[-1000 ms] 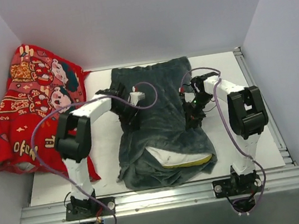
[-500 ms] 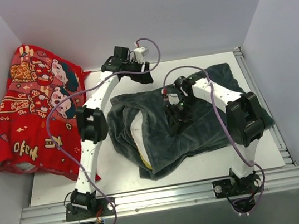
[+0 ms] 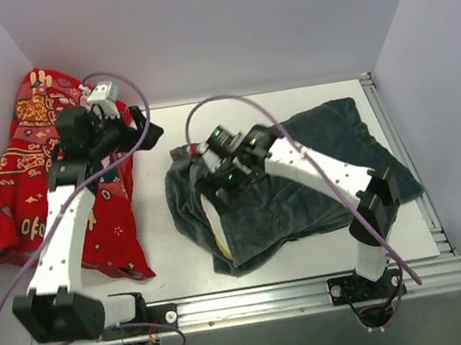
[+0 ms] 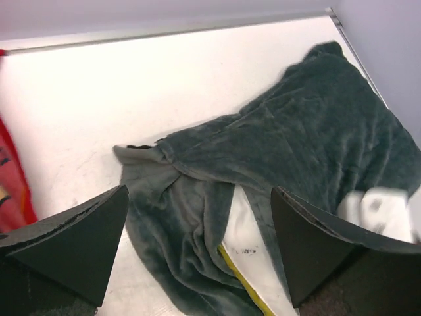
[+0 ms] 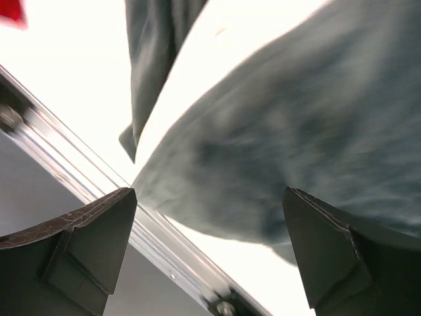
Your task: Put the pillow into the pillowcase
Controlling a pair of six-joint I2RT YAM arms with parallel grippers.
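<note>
The pillowcase (image 3: pixel 315 160) lies crumpled on the middle and right of the table (image 3: pixel 170 233), plush grey-blue face up, with its far right corner near the right edge. Its mouth faces left and near. The pillow (image 3: pixel 212 214) is mostly inside it. Only a narrow white strip with the yellow band shows at the mouth, at the left near side of the bundle.

The left gripper (image 3: pixel 138 124) hangs above the far left of the table, at the edge of the red cloth (image 3: pixel 30 168) and well apart from the pillowcase. In the left wrist view its fingers (image 4: pixel 72 243) stand wide apart with nothing between them. Past them are the pillowcase (image 4: pixel 296 151) and the exposed strip of pillow (image 4: pixel 243 257) with its yellow edge.

The right arm reaches across to the left, so the right gripper (image 3: pixel 214 177) sits over the left end of the pillowcase, by the mouth. In the right wrist view its fingers (image 5: pixel 335 257) are also spread fully and hold nothing. The blurred grey-blue pillowcase (image 5: pixel 296 131) fills most of that view. A band of white pillow (image 5: pixel 197 72) and the metal rail (image 5: pixel 66 171) at the near table edge are also visible there.

The red cloth is heaped against the left wall.
</note>
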